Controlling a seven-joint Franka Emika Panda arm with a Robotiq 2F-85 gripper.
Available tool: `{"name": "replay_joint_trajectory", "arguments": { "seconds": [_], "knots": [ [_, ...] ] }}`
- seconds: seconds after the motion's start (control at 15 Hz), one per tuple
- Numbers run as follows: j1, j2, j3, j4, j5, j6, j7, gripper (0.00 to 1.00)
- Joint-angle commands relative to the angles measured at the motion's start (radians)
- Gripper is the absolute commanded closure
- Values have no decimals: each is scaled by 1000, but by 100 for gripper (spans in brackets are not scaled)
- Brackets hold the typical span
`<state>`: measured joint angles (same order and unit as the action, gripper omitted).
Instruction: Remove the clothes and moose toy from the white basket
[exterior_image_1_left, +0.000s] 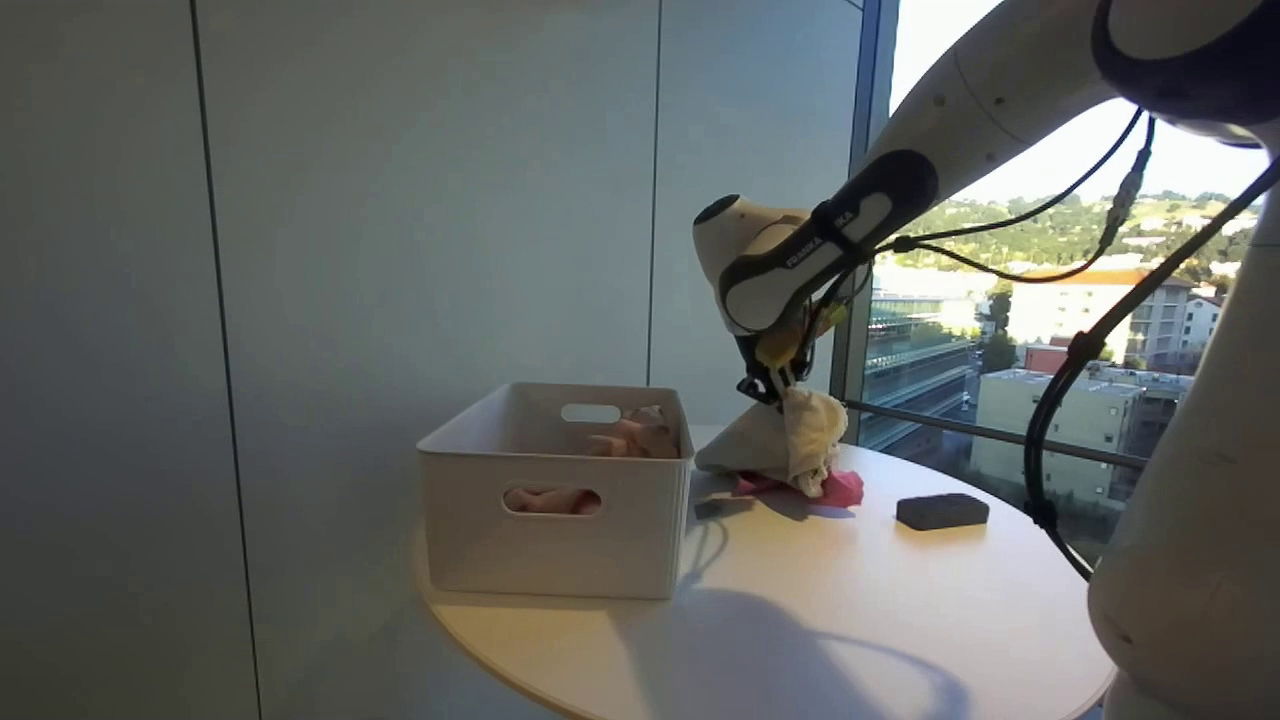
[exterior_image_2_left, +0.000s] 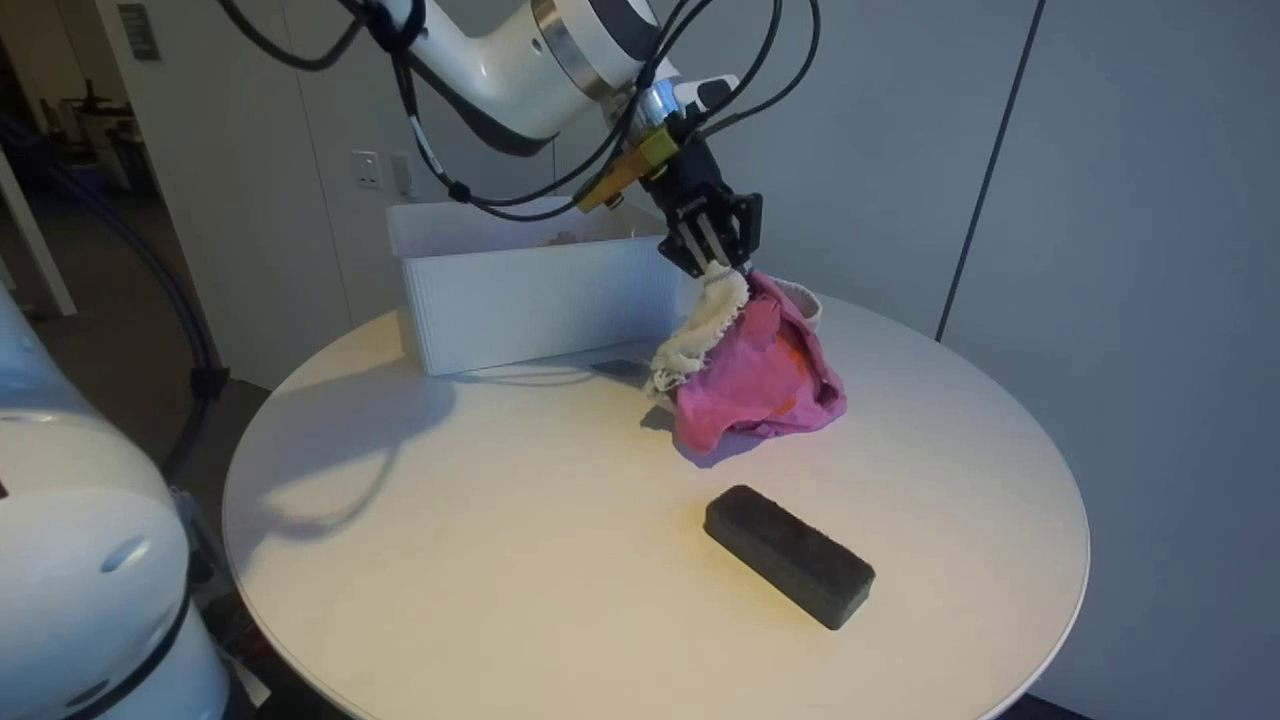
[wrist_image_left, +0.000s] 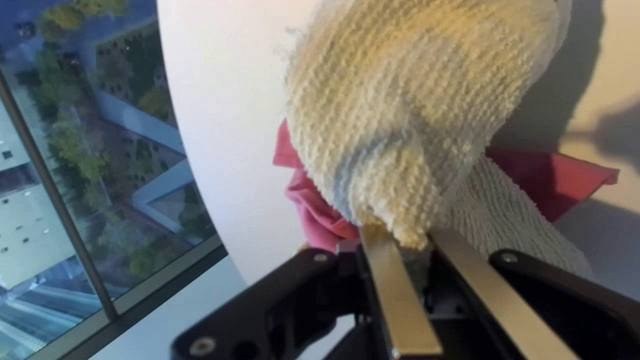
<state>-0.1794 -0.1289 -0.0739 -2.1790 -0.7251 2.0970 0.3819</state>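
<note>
The white basket (exterior_image_1_left: 555, 555) stands on the table; it also shows in an exterior view (exterior_image_2_left: 545, 310). A brownish-pink soft thing, perhaps the moose toy, lies inside (exterior_image_1_left: 640, 438) and shows through the handle hole; its shape is mostly hidden. My gripper (exterior_image_2_left: 722, 262) is beside the basket, shut on a cream towel (exterior_image_2_left: 705, 320). The towel hangs bunched from the fingertips, which also show in the wrist view (wrist_image_left: 400, 237). A pink cloth with an orange patch (exterior_image_2_left: 750, 375) hangs or lies against the towel, low over the table; whether the fingers also pinch it cannot be told.
A dark grey block (exterior_image_2_left: 790, 555) lies on the round white table (exterior_image_2_left: 500, 560), apart from the cloths. It also shows in an exterior view (exterior_image_1_left: 942, 511). A wall stands behind the basket. A window (exterior_image_1_left: 1040, 330) stands beyond the table edge, near the cloths.
</note>
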Motion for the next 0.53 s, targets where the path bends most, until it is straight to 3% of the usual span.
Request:
{"name": "replay_joint_trajectory", "arguments": {
  "seconds": [0.0, 0.27, 0.4, 0.47],
  "knots": [
    [19, -13, -4, 32, 17, 25, 34, 42],
    [46, -152, 42, 46, -136, -10, 61, 16],
    [73, -231, 55, 45, -123, 29, -16, 2],
    [90, -269, 66, 52, -107, 28, -59, 1]
  ]
}}
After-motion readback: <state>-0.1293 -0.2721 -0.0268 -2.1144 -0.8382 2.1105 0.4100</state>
